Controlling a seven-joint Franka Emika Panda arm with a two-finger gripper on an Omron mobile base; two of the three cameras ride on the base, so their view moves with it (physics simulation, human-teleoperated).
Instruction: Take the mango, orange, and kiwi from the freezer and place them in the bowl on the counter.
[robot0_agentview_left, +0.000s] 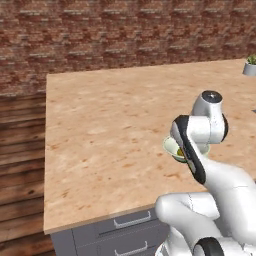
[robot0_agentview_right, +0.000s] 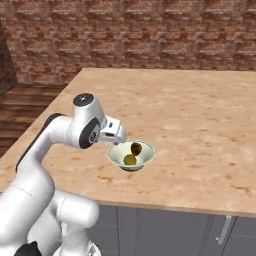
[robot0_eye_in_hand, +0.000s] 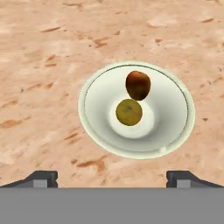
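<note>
The pale greenish-white bowl (robot0_eye_in_hand: 175, 87) stands on the speckled tan counter (robot0_eye_in_hand: 43, 65), near its front edge. Two fruits lie inside it. The deep orange-brown mango (robot0_eye_in_hand: 138, 85) rests against the golden-yellow orange (robot0_eye_in_hand: 129, 112), which sits at the bowl's centre. My gripper (robot0_eye_in_hand: 112, 179) hovers just above and to the near side of the bowl, open, with nothing between its fingertips (robot0_eye_in_hand: 43, 178). From the right base view the hand (robot0_agentview_right: 114, 131) hangs over the left rim of the bowl (robot0_agentview_right: 117, 154), with the orange (robot0_agentview_right: 136, 147) and mango (robot0_agentview_right: 129, 159) inside. The kiwi and the freezer are out of view.
A brick wall (robot0_agentview_left: 125, 30) runs behind the counter (robot0_agentview_left: 100, 130). A small potted plant (robot0_agentview_left: 250, 66) stands at the far right. Grey drawers with bar handles (robot0_agentview_left: 131, 220) sit under the front edge. Wooden boards (robot0_agentview_left: 20, 165) lie to the counter's left.
</note>
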